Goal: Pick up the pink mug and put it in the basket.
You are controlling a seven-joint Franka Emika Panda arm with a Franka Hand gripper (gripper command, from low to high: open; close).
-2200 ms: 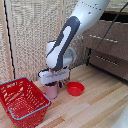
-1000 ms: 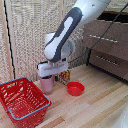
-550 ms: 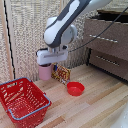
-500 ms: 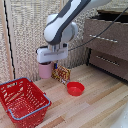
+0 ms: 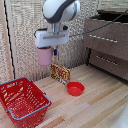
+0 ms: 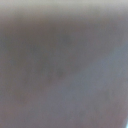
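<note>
The pink mug (image 5: 44,55) hangs in the air under my white gripper (image 5: 46,50), well above the wooden floor. The hand is shut on the pink mug; one dark finger (image 5: 54,51) shows beside it. The red basket (image 5: 20,100) with its blue-grey rim sits on the floor below, towards the exterior view's left of the mug. The mug is above the floor just past the basket's far right corner, not over its middle. The wrist view is a blurred grey-pink smear that shows nothing clearly.
A low red bowl (image 5: 75,88) lies on the floor at the exterior view's right of the basket. A small patterned box (image 5: 60,73) stands behind it. A dark wooden dresser (image 5: 107,42) fills the right side, a woven screen the back.
The arm has risen with the pink mug from near the floor, almost straight up.
</note>
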